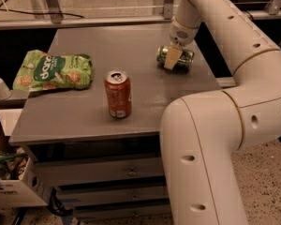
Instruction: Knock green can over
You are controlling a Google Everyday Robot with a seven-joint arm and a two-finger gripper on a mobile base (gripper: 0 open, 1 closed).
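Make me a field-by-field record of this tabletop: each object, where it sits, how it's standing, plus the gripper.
green can: slim green metal drink can, lying on its side, far right part of the table
gripper: lowered to the green can, overlapping its middle in the camera view
orange can: orange-red metal drink can, upright, front middle, apart from everything else
snack bag: flat green bag with white lettering, lying at the left edge
table: grey flat top
task status: green can looks knocked over

Orange-red can [118,93] stood upright on grey table [84,123]. Green snack bag [54,70] lay flat at its 10 o'clock, apart.
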